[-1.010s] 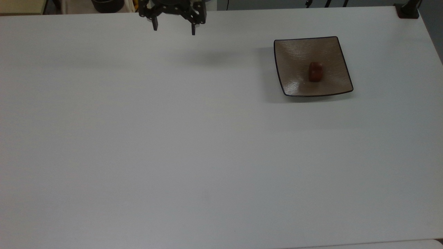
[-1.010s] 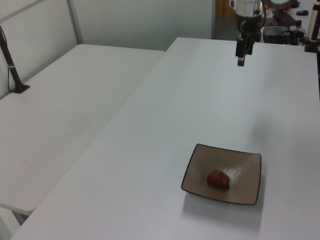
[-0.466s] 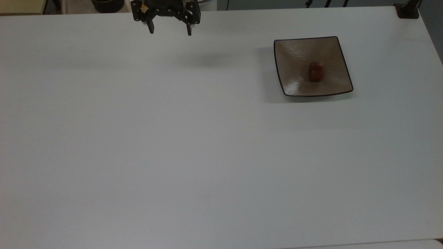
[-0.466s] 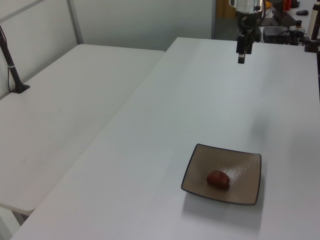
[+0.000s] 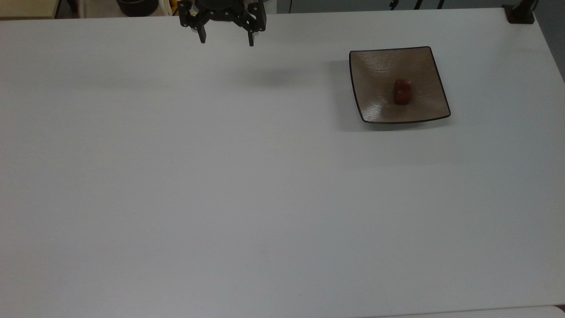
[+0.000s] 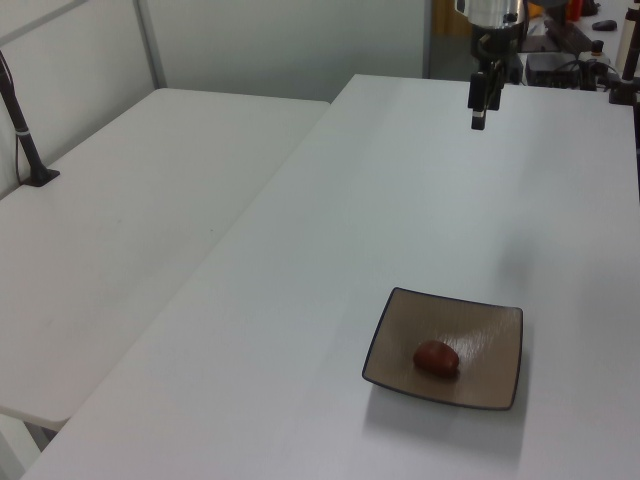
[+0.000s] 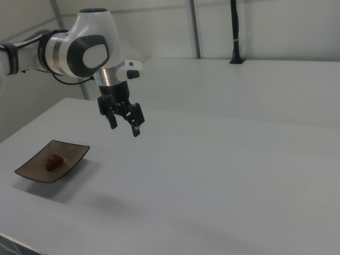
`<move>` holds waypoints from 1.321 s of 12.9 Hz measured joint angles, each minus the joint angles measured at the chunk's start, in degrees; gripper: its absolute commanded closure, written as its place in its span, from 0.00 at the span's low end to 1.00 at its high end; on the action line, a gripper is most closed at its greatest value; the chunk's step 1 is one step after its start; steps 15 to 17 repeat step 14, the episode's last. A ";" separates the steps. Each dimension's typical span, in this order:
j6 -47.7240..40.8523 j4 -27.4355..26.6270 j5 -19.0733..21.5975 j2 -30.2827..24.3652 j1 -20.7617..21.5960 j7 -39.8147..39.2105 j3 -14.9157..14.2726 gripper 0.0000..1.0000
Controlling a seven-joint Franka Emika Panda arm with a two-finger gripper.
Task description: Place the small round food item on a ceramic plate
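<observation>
Revealing the white arm, right view shows tool spread.

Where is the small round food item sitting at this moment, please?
The small round food item lies near the middle of the ceramic plate, toward the top view's upper right of the white table, well apart from the open gripper.

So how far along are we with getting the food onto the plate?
Placing looks done: the small round food item rests near the middle of the square ceramic plate. Nothing is in hand; the gripper hangs open and empty above the table, well clear of the plate. Nothing looks left to do.
</observation>
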 measured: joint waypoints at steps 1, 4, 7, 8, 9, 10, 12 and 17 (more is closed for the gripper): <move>0.00 0.00 0.00 0.00 -0.03 0.66 0.11 0.00; 0.00 0.00 0.00 0.00 -0.05 2.76 0.24 0.00; 0.00 0.00 -0.01 0.00 -0.05 3.32 0.49 0.00; 0.00 0.00 -0.01 0.01 -0.05 3.35 0.63 0.00; 0.00 0.00 -0.02 0.02 -0.05 3.35 0.73 0.00; 0.00 0.00 -0.18 0.03 -0.05 3.35 0.76 0.00; 0.00 -0.18 -2.15 0.12 -0.06 3.34 1.10 0.00; 0.00 -0.56 -3.80 0.27 -0.07 3.34 2.10 0.00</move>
